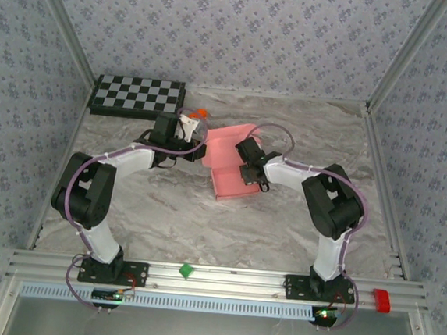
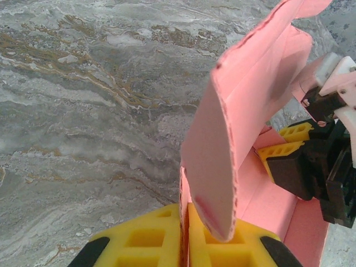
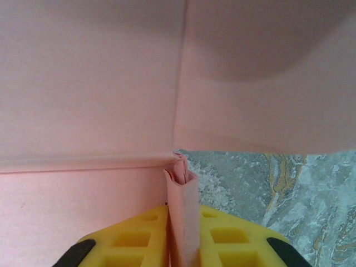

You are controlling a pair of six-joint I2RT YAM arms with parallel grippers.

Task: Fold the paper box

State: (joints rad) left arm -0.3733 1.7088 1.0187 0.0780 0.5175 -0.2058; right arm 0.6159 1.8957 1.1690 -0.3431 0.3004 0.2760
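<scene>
- Left wrist: the yellow, pocketed left jaws are clenched on a curling flap of the paper box (image 2: 239, 139), which is thin pink card.
- Right wrist: the right jaws pinch a crumpled pink tab.
- Top external: the box lies mid-way across the veined marble desk (image 1: 202, 228), partly hidden by the arms.

A pink paper box (image 1: 225, 166) of thin card was found partly folded near the middle of the marbled table (image 1: 280, 235). One broad flap (image 2: 239, 128) was raised and bowed, and a narrow tab (image 3: 183, 217) was doubled over at one corner.
</scene>
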